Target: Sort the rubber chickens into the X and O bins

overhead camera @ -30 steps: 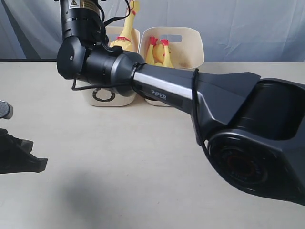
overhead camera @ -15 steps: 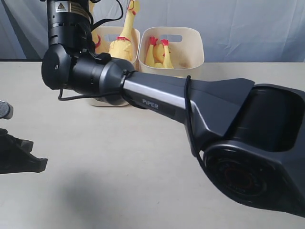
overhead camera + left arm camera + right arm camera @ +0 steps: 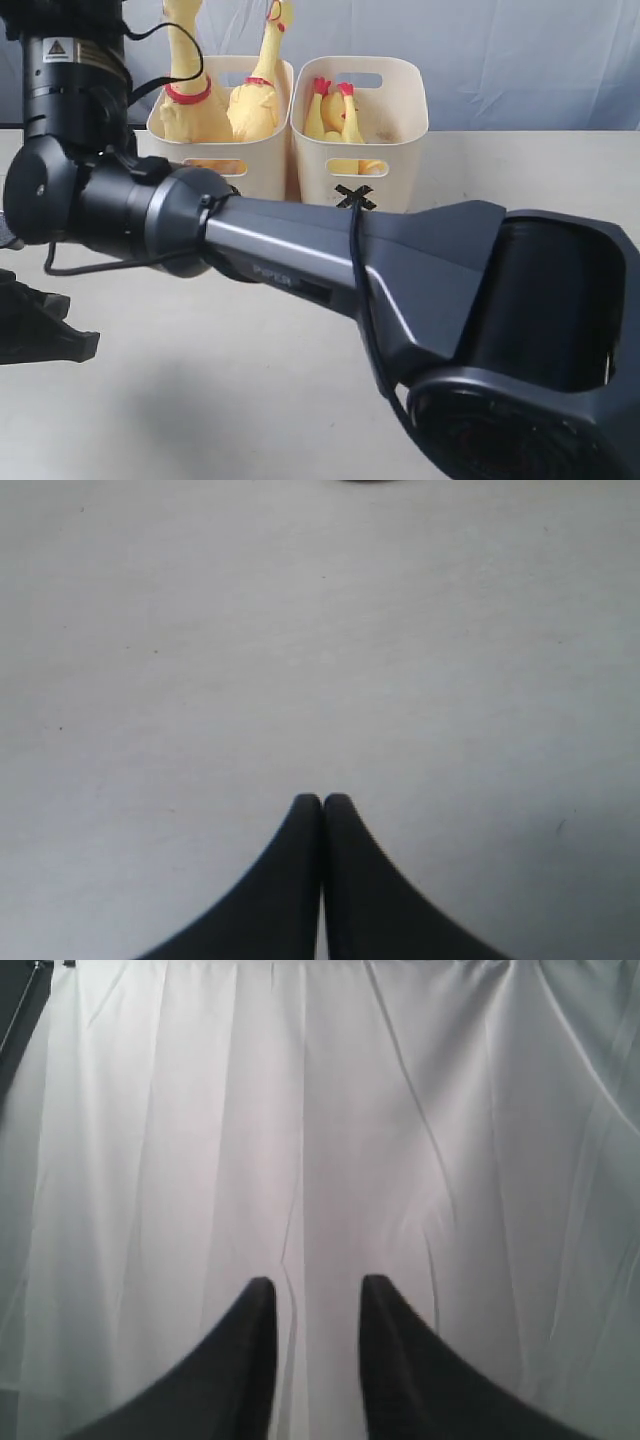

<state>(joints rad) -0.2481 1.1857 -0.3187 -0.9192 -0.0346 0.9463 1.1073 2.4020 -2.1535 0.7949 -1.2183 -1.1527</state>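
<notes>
The left gripper [image 3: 322, 798] hangs over the table [image 3: 300, 630], jaws fully closed with nothing between them. The left bin [image 3: 268, 160], its front partly covered by the right arm [image 3: 300, 250], holds a large rubber chicken [image 3: 185, 100] and a second large chicken [image 3: 255, 100], both upright. Just beside it, the X bin [image 3: 395, 120] holds a smaller chicken [image 3: 335, 112], red feet up. The right gripper [image 3: 312, 1285] faces a white curtain [image 3: 300, 1110], jaws slightly apart and empty.
</notes>
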